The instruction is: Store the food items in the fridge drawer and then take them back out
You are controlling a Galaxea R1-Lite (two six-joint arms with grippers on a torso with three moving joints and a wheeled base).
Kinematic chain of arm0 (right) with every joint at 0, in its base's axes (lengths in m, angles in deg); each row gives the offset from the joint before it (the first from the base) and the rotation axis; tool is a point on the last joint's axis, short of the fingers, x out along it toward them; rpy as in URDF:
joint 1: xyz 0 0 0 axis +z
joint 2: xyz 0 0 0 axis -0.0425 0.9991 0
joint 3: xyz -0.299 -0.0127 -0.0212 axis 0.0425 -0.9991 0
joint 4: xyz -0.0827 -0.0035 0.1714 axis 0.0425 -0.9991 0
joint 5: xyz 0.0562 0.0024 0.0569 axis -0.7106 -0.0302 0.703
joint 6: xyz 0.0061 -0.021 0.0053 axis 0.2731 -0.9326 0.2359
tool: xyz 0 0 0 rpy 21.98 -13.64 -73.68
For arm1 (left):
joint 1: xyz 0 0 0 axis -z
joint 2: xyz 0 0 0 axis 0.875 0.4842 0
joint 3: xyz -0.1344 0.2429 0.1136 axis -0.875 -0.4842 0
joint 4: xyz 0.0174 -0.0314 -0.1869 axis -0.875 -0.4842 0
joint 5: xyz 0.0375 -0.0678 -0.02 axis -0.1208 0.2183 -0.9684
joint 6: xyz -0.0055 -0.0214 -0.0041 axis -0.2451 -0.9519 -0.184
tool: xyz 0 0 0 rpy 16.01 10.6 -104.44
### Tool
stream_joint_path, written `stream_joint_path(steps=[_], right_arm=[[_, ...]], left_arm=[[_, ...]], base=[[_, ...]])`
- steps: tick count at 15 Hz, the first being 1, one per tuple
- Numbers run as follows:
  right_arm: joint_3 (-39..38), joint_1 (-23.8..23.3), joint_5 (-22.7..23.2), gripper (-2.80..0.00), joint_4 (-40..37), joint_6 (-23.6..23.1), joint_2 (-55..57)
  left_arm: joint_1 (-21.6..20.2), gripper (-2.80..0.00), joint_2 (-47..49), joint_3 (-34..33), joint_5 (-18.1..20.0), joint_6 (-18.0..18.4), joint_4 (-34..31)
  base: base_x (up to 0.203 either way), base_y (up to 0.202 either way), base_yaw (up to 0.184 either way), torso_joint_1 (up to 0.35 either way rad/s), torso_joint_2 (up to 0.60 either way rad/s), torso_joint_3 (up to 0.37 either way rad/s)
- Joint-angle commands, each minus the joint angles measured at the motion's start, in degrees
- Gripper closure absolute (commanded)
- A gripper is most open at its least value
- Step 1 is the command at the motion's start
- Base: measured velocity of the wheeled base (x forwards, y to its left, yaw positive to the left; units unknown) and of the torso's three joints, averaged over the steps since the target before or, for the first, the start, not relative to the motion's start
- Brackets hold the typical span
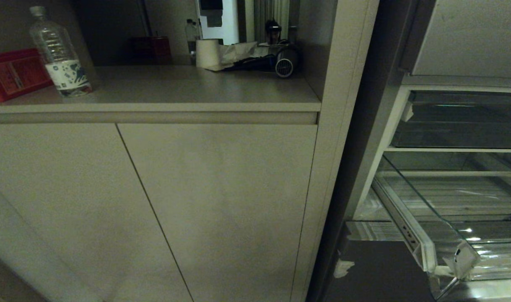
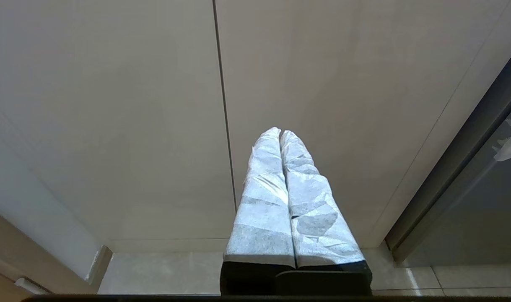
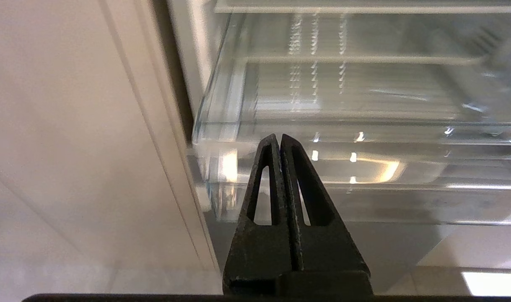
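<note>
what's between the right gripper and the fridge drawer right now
Nothing. In the right wrist view the right gripper, fingers pressed together and empty, points at the fridge drawer front lip with only open air between. No food item shows there.

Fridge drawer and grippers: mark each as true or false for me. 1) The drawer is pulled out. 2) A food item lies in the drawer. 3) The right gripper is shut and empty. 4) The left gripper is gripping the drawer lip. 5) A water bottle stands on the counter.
1) True: the fridge drawer stands pulled out.
2) False: no food shows in the visible part of the drawer.
3) True: the right gripper is shut on nothing, in front of the drawer.
4) False: the left gripper is shut, facing the cabinet doors.
5) True: the water bottle stands upright on the counter.
</note>
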Motion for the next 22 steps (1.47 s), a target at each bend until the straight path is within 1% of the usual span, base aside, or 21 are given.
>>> stream_joint_path(steps=[1,3,5,6,7,9,10,11,12,13,14,22], right_arm=[[-10.1,0.0,1.3,0.00,5.5,-2.0,-1.2],[-20.2,0.0,2.4,0.00,17.2,-2.9,-1.2],[-30.5,1.0,4.8,0.00,31.1,-4.2,-1.4],[-33.1,2.3,5.5,0.00,34.1,-4.5,-2.2],[-33.4,3.4,5.9,0.00,33.2,-4.7,-4.5],[-32.2,4.7,5.9,0.00,26.9,-5.2,-13.2],[-31.7,5.0,4.9,0.00,24.5,-5.5,-16.4],[-32.0,5.4,0.7,0.00,23.5,-6.0,-17.8],[-32.7,5.7,-4.7,0.00,22.4,-6.4,-17.6],[-33.0,5.8,-5.6,0.00,20.9,-6.6,-17.5],[-33.1,5.9,-5.0,0.00,20.5,-7.1,-17.4],[-33.2,5.9,-5.1,0.00,20.5,-6.6,-17.4]], left_arm=[[0.0,0.00,0.1,0.0,0.0,0.0,0.0],[0.0,0.00,0.1,0.0,0.0,0.0,0.0],[0.0,0.00,0.1,0.0,0.0,0.0,0.0],[0.0,0.00,0.1,0.0,0.0,0.0,0.0],[0.0,0.00,0.1,0.0,0.0,0.0,0.0],[0.0,0.00,0.1,0.0,0.0,0.0,0.0],[0.0,0.00,0.1,0.0,0.0,0.0,0.0],[0.0,0.00,0.1,0.0,0.0,0.0,0.0],[0.0,0.00,0.1,0.0,0.0,0.0,0.0],[0.0,0.00,0.1,0.0,0.0,0.0,0.0],[0.0,0.00,0.1,0.0,0.0,0.0,0.0],[0.0,0.00,0.1,0.0,0.0,0.0,0.0]], base=[[0.000,0.000,0.000,0.000,0.00,0.000],[0.000,0.000,0.000,0.000,0.00,0.000],[0.000,0.000,0.000,0.000,0.00,0.000],[0.000,0.000,0.000,0.000,0.00,0.000],[0.000,0.000,0.000,0.000,0.00,0.000],[0.000,0.000,0.000,0.000,0.00,0.000],[0.000,0.000,0.000,0.000,0.00,0.000],[0.000,0.000,0.000,0.000,0.00,0.000],[0.000,0.000,0.000,0.000,0.00,0.000],[0.000,0.000,0.000,0.000,0.00,0.000],[0.000,0.000,0.000,0.000,0.00,0.000],[0.000,0.000,0.000,0.000,0.00,0.000]])
